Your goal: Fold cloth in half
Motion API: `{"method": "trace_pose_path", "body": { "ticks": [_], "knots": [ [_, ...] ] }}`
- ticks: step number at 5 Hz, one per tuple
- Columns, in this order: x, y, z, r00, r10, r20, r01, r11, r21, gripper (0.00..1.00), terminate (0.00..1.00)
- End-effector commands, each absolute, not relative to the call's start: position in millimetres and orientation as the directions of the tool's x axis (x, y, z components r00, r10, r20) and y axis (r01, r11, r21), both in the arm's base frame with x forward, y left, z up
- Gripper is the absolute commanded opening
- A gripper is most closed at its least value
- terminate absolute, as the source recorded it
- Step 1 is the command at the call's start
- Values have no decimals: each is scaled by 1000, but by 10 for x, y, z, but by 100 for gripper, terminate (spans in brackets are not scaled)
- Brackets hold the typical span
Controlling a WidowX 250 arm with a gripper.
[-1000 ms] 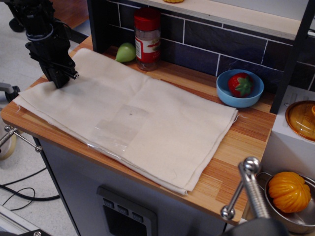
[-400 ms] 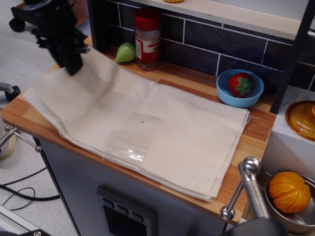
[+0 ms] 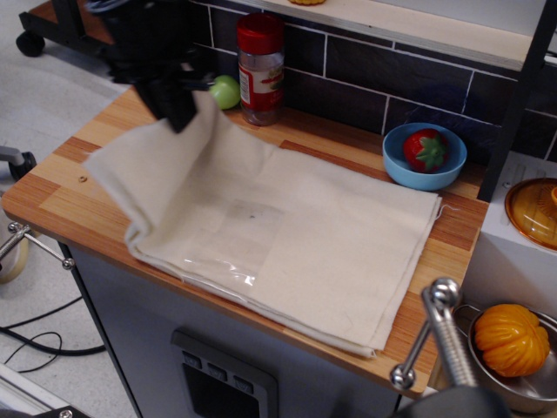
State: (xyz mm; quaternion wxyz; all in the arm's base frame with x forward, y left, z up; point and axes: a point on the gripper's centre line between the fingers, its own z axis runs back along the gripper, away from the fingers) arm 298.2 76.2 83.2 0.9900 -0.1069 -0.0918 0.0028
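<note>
The cream cloth [image 3: 331, 235] lies across the wooden counter [image 3: 52, 196], with a shiny clear patch [image 3: 231, 239] near its middle. My black gripper [image 3: 180, 120] is shut on the cloth's left edge and holds it raised above the counter. The lifted left part hangs in a curved fold and leans toward the right, leaving the left end of the counter bare. The right part of the cloth lies flat.
A red-lidded spice jar [image 3: 260, 68] and a green pear [image 3: 224, 91] stand against the dark tiled wall behind the gripper. A blue bowl with a strawberry [image 3: 424, 154] sits at the back right. An orange fruit in a metal pot [image 3: 511, 340] is at the lower right.
The gripper has risen from the counter and moved right with the cloth's left edge. The left part of the cloth has lifted off the wood, and the whole cloth has slid slightly right.
</note>
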Motion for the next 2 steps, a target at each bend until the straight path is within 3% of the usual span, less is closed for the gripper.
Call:
{"method": "trace_pose_path", "body": {
  "ticks": [1,2],
  "knots": [
    [3007,70,1059,979,51,197,-8,978,-210,0,0],
    [2995,-366,955,980,56,192,-16,979,-205,0,100]
  ]
}}
